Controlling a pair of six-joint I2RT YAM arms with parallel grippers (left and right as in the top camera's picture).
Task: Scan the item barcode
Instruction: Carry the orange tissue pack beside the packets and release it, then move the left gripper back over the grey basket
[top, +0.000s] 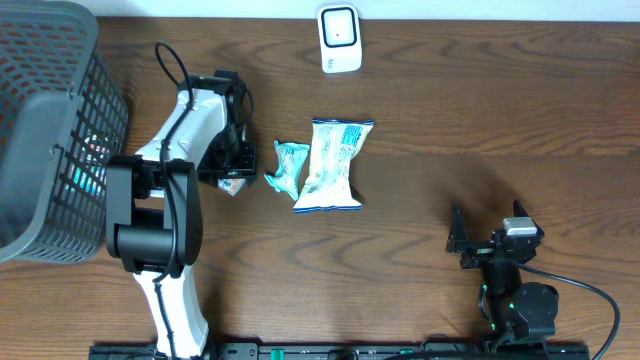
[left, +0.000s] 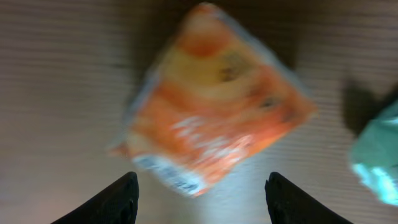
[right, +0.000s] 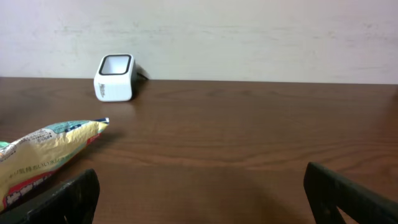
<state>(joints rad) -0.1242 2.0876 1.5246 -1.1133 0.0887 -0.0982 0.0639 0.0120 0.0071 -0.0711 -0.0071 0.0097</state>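
A small orange snack packet lies flat on the wooden table, blurred in the left wrist view. Only its corner shows under the arm in the overhead view. My left gripper hangs just above it, jaws open, and the fingertips stand to either side of the packet's near corner without touching it. The white barcode scanner stands at the table's far edge, and it also shows in the right wrist view. My right gripper rests open near the front right with nothing between its fingers.
A teal packet and a larger white and blue snack bag lie just right of the left gripper. The bag's end also shows in the right wrist view. A dark mesh basket stands at the left edge.
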